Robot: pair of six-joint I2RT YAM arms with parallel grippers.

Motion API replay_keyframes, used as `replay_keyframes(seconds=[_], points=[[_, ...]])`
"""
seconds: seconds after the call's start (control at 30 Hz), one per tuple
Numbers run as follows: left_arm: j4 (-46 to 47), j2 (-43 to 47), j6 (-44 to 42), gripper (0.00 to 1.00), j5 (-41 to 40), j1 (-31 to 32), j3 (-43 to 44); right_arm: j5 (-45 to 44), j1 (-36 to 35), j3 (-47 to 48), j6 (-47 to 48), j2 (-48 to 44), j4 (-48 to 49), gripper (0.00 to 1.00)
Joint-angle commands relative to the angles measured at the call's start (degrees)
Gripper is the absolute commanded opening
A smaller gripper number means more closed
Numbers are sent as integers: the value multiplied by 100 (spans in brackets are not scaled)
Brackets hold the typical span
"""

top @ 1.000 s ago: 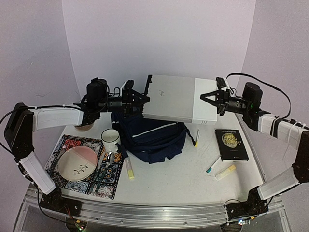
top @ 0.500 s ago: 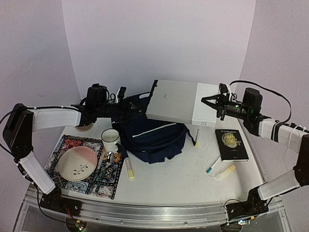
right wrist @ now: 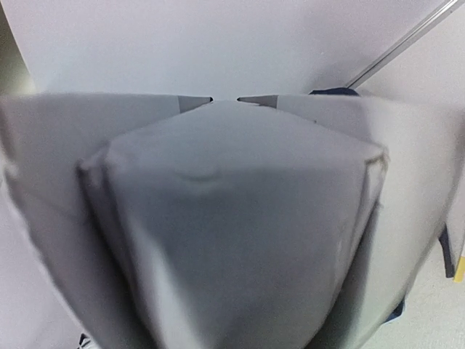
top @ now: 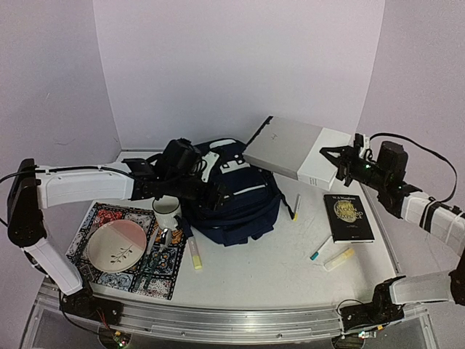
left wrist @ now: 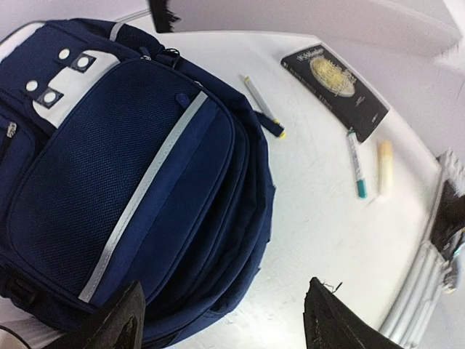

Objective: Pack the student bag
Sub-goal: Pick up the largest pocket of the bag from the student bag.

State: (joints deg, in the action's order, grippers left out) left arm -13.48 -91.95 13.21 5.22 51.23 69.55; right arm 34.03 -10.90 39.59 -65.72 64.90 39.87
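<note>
Packing looks barely begun: right gripper pinches a large grey book aloft beside the student bag; left gripper gapes empty above it; black book and pens lie outside.

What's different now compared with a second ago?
The left gripper let go of the big grey book and swung down over the student bag. The right gripper, alone on the book now, drew it rightward and tilted it. The mug, plate, pens and small black book stayed put.
</note>
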Motion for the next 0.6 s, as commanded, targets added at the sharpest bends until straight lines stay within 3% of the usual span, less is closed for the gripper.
replay_keyframes(seconds=[0.0, 0.2, 0.57], points=[[-268, -236, -993, 77, -927, 379, 355, -670, 20, -147, -33, -571, -45, 15], [-300, -807, -1445, 76, -1316, 720, 587, -1059, 18, -406, -106, -1036, -352, 16], [-367, -1572, -1406, 69, -1660, 810, 1076, -1211, 19, -604, -185, -1288, -522, 17]])
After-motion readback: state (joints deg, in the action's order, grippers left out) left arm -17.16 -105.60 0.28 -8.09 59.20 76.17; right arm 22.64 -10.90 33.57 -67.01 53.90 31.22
